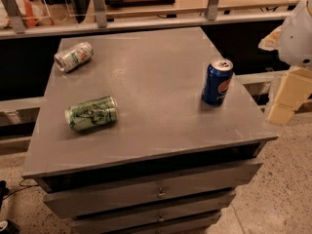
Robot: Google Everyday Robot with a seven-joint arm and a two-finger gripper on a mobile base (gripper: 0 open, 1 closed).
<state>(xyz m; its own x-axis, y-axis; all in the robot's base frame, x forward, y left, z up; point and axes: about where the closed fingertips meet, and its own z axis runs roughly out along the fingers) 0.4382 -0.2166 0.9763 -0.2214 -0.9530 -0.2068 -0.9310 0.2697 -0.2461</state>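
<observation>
A blue Pepsi can [217, 82] stands upright near the right edge of the grey cabinet top [146, 82]. A green can [91, 113] lies on its side at the front left. A silver can with green and orange print [73, 56] lies on its side at the back left corner. My gripper [286, 99], cream-coloured under a white arm housing [298, 33], hangs off the right side of the cabinet, beyond its edge. It holds nothing that I can see. The Pepsi can is the nearest thing to it, and the two are apart.
The cabinet has drawers with small knobs [159, 193] on its front. A wooden shelf with metal brackets [213, 1] runs behind it. Speckled floor [282, 189] lies to the right and front. A dark cable [14, 188] trails at the lower left.
</observation>
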